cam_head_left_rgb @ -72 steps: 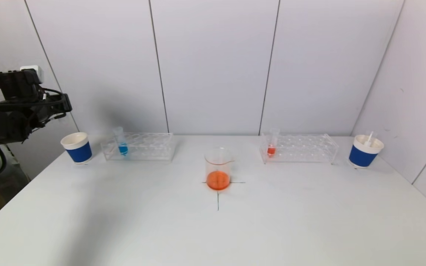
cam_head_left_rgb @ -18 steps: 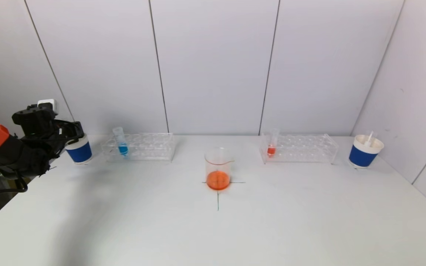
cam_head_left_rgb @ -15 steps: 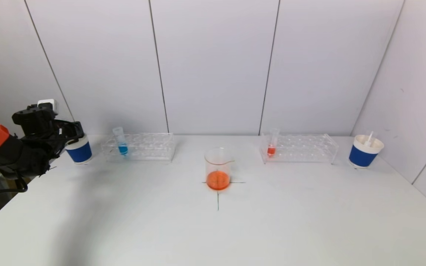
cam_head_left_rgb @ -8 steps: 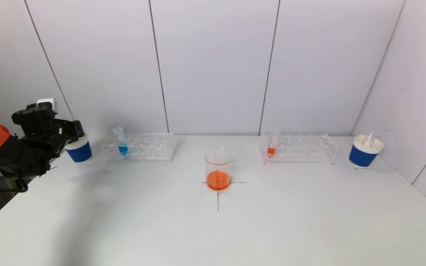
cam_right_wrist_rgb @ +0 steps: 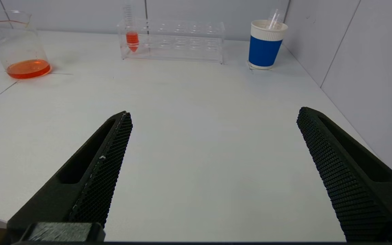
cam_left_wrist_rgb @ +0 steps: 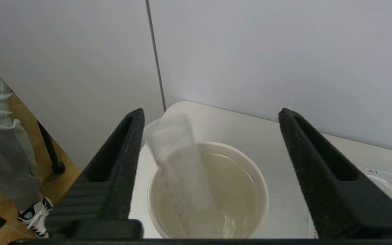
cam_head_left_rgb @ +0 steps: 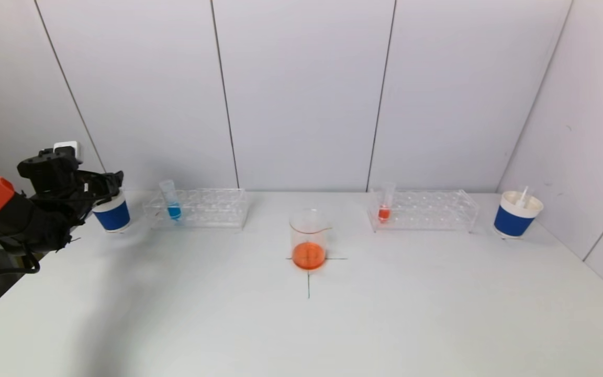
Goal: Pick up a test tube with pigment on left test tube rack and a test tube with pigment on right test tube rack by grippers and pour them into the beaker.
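My left gripper (cam_head_left_rgb: 110,186) hovers over the left blue paper cup (cam_head_left_rgb: 113,215) at the table's far left. Its jaws stand open (cam_left_wrist_rgb: 210,114), and a clear empty tube (cam_left_wrist_rgb: 179,160) leans loose inside the cup (cam_left_wrist_rgb: 264,190), close to one finger. A test tube with blue pigment (cam_head_left_rgb: 171,201) stands in the left rack (cam_head_left_rgb: 212,208). A tube with red pigment (cam_head_left_rgb: 385,203) stands in the right rack (cam_head_left_rgb: 432,210). The beaker (cam_head_left_rgb: 309,238) holds orange liquid at the centre cross mark. My right gripper (cam_right_wrist_rgb: 215,113) is open and empty, held well above the near table.
A second blue cup (cam_head_left_rgb: 513,217) with a clear tube in it stands at the far right, near the side wall. The back wall runs just behind both racks. The table's left edge is beside the left cup.
The left jaws have opened over the left cup and let go of the clear tube, which now leans in the cup. The right arm has not moved.
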